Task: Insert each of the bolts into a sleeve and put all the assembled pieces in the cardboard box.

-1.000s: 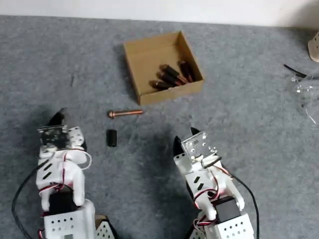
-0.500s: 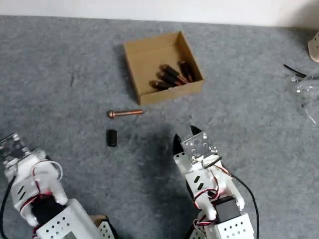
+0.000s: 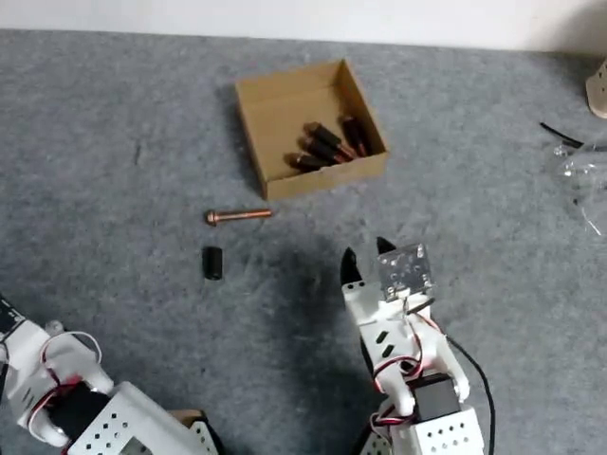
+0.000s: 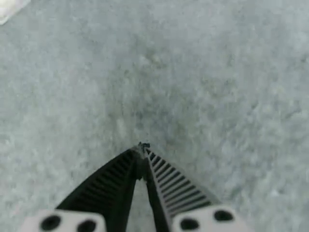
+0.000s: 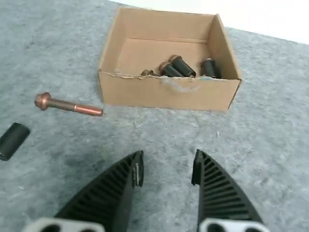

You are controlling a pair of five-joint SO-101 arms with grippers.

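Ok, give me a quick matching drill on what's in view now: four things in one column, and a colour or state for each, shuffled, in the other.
1. bolt
2. sleeve
3. box
4. right gripper

A. open, holding nothing
B. black, lying loose
C. holds assembled pieces
D. copper, lying loose

Pairs: 1-D, 2-B, 3-C, 4-A
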